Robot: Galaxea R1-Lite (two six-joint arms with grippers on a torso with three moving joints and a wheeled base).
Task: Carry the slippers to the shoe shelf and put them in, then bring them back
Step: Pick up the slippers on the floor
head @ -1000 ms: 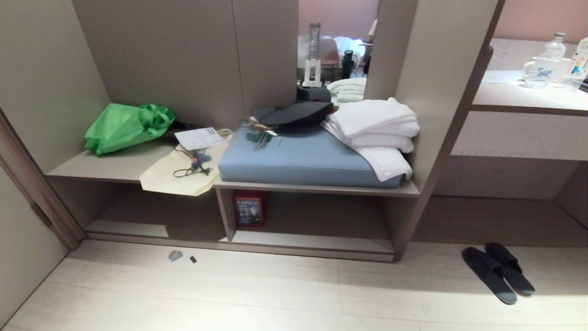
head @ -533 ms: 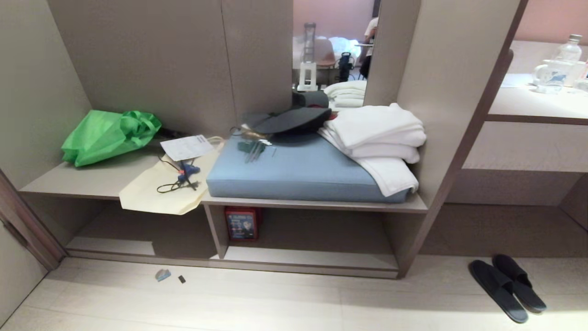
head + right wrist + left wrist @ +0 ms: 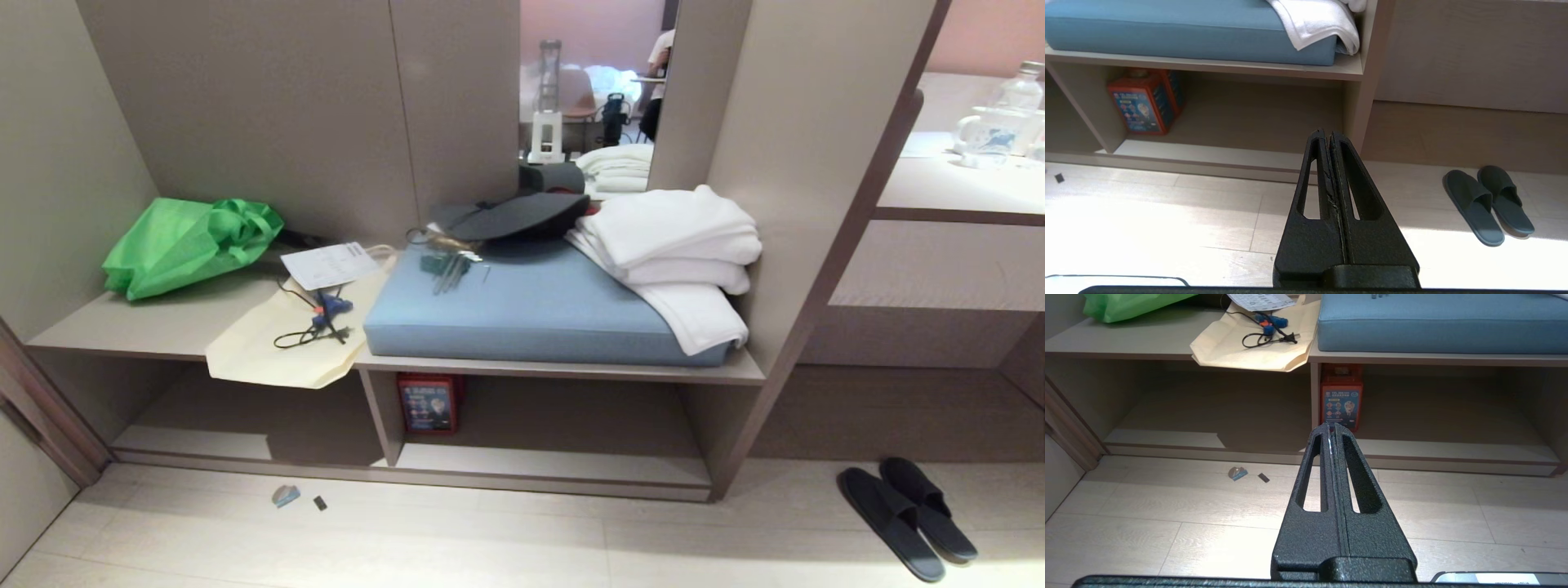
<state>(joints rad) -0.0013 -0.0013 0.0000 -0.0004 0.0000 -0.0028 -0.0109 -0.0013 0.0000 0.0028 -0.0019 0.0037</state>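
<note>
Slippers (image 3: 906, 510) lie side by side on the floor at the lower right of the head frame, outside the shoe shelf (image 3: 555, 469) at centre. Left gripper (image 3: 1332, 428) and right gripper (image 3: 1327, 136) both hang empty, fingers pressed together. Best approach, I judge: face the pair squarely, spread the fingers, then pinch a rim.

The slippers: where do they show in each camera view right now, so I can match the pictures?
Head view: the slippers lie side by side on the floor at bottom right, right of the shoe shelf.
Left wrist view: not in it.
Right wrist view: slippers at right, on the floor beyond the shut fingers.
Shared landmark: the red box in the shelf, also seen at and.
</note>
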